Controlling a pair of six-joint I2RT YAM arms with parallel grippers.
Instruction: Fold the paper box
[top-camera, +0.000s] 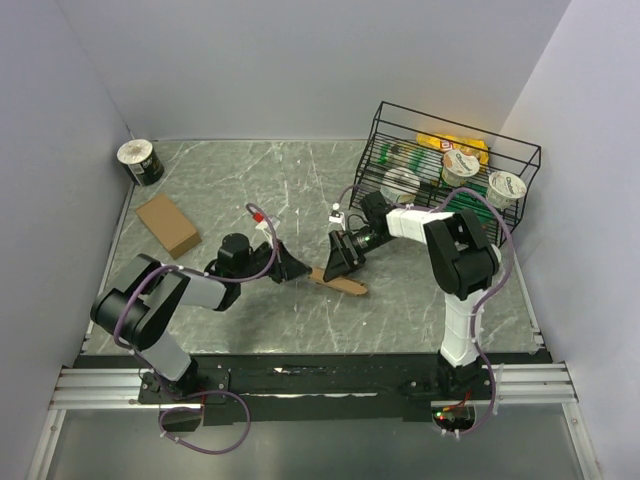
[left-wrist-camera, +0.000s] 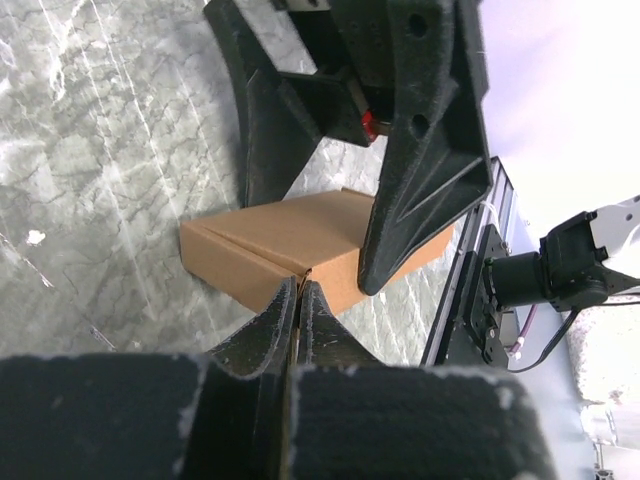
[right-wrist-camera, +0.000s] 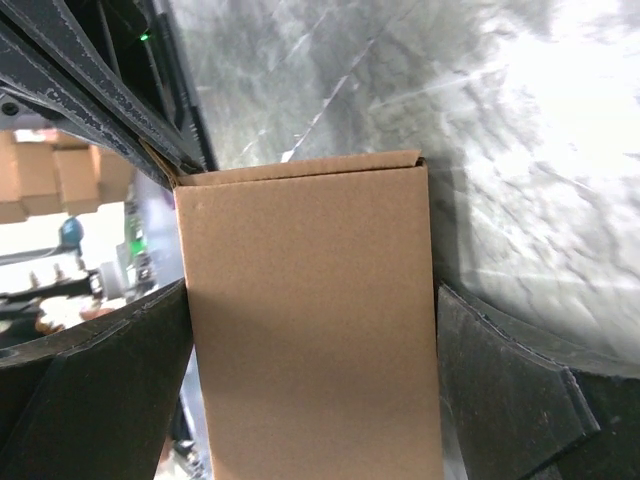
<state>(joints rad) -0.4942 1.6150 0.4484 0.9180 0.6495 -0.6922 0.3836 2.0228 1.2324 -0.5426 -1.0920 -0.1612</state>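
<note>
Top external: marbled grey table (top-camera: 300, 170); left end effector (top-camera: 300, 268) pinches paper box (top-camera: 348, 285), right end effector (top-camera: 337, 268) spread wide.

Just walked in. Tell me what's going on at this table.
Two robot arms are working on a brown paper box in the middle of the table. The left gripper is shut, pinching a thin edge at one end of it. The right gripper straddles the box with its jaws spread wide and a finger along each side. Whether it is squeezing is unclear.
</note>
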